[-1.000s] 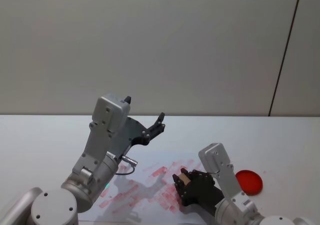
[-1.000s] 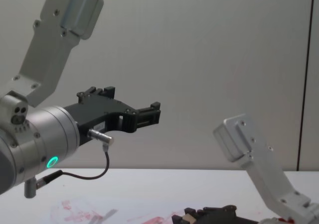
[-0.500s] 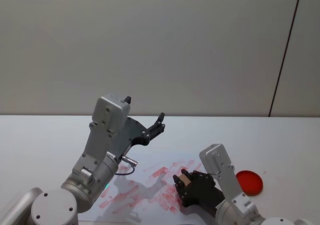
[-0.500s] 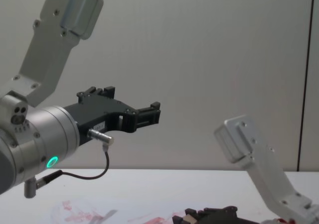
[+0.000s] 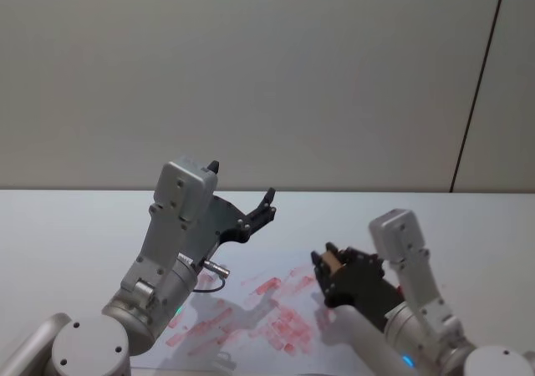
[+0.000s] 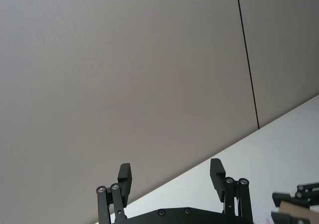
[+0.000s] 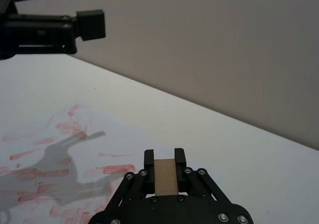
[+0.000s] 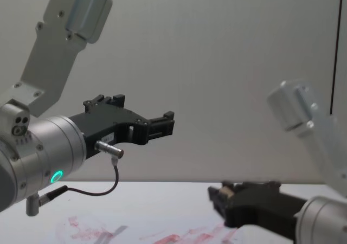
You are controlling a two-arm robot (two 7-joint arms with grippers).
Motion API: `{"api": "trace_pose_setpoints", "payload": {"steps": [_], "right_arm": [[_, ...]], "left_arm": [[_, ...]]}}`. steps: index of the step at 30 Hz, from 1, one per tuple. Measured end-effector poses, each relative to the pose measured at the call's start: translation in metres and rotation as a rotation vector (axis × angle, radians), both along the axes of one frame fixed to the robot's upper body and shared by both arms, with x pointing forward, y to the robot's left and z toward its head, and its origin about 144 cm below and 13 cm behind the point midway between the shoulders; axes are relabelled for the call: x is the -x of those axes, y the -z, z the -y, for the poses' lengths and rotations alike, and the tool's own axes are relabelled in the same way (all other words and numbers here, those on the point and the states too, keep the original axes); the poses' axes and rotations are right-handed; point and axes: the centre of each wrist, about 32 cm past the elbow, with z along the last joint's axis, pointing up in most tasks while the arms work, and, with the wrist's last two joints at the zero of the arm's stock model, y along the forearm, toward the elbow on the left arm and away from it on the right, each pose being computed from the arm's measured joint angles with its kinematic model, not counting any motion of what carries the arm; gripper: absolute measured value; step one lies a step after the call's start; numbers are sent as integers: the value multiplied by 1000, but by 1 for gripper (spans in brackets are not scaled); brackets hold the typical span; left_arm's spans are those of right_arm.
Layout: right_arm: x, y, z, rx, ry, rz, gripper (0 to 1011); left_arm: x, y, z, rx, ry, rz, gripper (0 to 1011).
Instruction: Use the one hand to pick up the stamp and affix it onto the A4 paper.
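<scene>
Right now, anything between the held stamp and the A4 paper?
Nothing. Right wrist view: the right gripper grips the stamp above the A4 paper, only air between. Left gripper hangs raised, idle.

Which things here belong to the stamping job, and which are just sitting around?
In the job:
- right end effector, shut on the stamp, held above the sheet
- A4 paper, already smeared with red prints

Not in the job:
- left end effector, open, raised in the air, holding nothing
- table, the bare white top around the sheet
</scene>
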Motion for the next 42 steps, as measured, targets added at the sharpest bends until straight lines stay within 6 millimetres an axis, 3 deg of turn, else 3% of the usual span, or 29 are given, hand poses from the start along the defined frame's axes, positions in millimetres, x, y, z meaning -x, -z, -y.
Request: {"api": "trace_pose_setpoints", "payload": {"steps": [14, 29, 42], "right_arm": [[5, -10, 27, 8, 89, 26, 219], [12, 0, 53, 33, 172, -23, 219], [7, 10, 65, 31, 214, -84, 219]], "left_arm": [[0, 0, 0, 0, 0, 0, 1002], [0, 0, 0, 0, 0, 0, 1002], [0, 0, 0, 0, 0, 0, 1003]]}}
